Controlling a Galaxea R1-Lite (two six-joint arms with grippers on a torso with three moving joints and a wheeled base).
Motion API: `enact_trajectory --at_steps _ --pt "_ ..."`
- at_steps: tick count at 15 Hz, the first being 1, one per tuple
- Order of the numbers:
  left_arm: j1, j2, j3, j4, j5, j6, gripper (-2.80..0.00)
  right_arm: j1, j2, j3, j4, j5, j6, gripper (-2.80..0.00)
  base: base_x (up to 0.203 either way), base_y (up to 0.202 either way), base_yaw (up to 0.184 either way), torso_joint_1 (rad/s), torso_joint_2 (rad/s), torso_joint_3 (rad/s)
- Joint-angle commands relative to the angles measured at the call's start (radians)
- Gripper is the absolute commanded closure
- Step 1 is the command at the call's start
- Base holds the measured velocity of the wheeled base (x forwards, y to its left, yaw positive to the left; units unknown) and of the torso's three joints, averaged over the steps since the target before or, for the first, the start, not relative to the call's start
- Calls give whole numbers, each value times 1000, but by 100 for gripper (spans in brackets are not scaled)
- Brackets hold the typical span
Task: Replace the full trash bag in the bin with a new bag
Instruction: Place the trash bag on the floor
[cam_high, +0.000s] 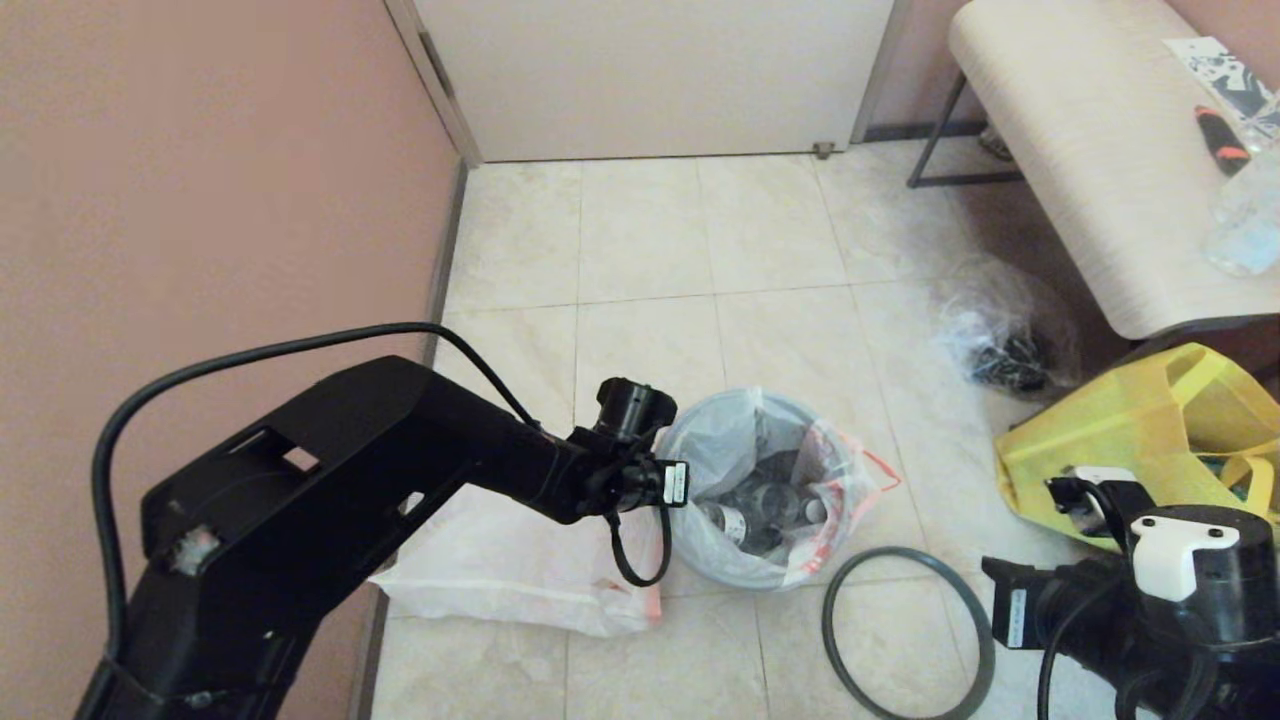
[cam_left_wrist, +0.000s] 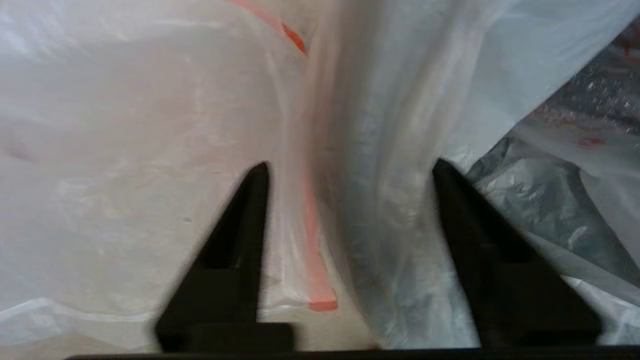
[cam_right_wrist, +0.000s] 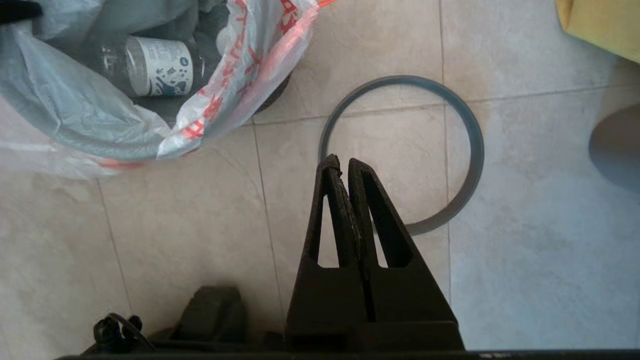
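The full trash bag (cam_high: 765, 480), translucent white with red lettering and dark bottles (cam_right_wrist: 159, 66) inside, stands open in the bin (cam_right_wrist: 275, 94), which it almost covers. The bin's dark grey hoop (cam_high: 905, 632) lies flat on the floor to its right. The new bag (cam_high: 510, 570) lies flat on the floor left of the bin. My left gripper (cam_left_wrist: 350, 167) is open at the bin's left side, one fingertip (cam_left_wrist: 259, 172) over the new bag, the other (cam_left_wrist: 441, 167) against the full bag's wall, with plastic between them. My right gripper (cam_right_wrist: 341, 162) is shut and empty above the hoop (cam_right_wrist: 474, 150).
A yellow fabric tote (cam_high: 1130, 440) and a clear bag of black things (cam_high: 1005, 345) sit on the floor to the right, under a pale bench (cam_high: 1090, 150). A pink wall (cam_high: 200, 200) runs along the left. A closed door (cam_high: 650, 70) is at the back.
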Motion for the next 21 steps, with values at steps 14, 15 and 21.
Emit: enact_trajectory --at_steps 14,15,21 --pt "1 -47 82 -17 95 -75 0 13 418 -28 -368 11 -28 0 0 0 0 0 0 0" --pt "1 -47 82 -18 93 -103 0 10 440 -29 -400 11 -57 0 0 0 0 0 0 0" --pt "15 -80 100 -16 95 -137 0 -21 542 -101 -525 13 -99 -280 0 0 0 0 0 0"
